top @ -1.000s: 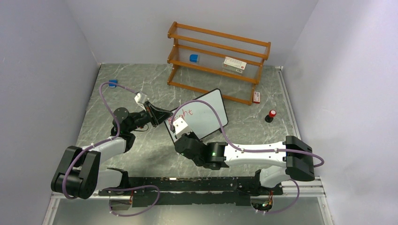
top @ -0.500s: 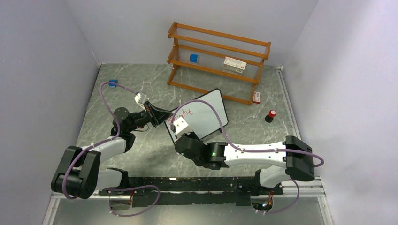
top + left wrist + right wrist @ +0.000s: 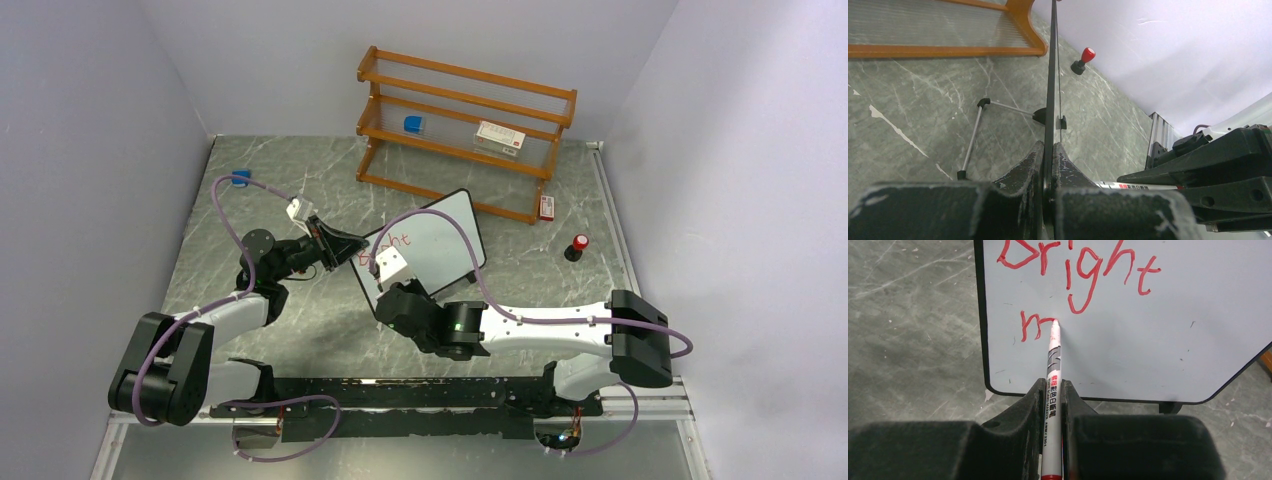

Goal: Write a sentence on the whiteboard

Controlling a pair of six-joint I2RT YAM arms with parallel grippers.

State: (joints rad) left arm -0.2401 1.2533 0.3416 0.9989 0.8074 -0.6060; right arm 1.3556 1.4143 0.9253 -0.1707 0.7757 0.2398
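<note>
The whiteboard [image 3: 432,243] stands tilted on its feet mid-table, black-framed; in the right wrist view [image 3: 1158,330] it reads "Bright" in red, with a partial "m" beneath. My left gripper [image 3: 352,250] is shut on the board's left edge, seen edge-on in the left wrist view [image 3: 1050,90]. My right gripper [image 3: 1052,390] is shut on a white red-ink marker [image 3: 1052,375] whose tip touches the board at the end of the "m". In the top view the right gripper [image 3: 392,280] is at the board's lower left.
A wooden shelf [image 3: 465,130] stands at the back with a blue item [image 3: 413,124] and a white box [image 3: 499,137]. A small red-and-white box [image 3: 546,207], a red-handled black stamp [image 3: 577,247], a blue object [image 3: 240,179] and the board's wire stand [image 3: 979,130] are around.
The right gripper and marker shifted slightly right along the board, extending the lower red stroke. The left gripper and the board stayed put.
</note>
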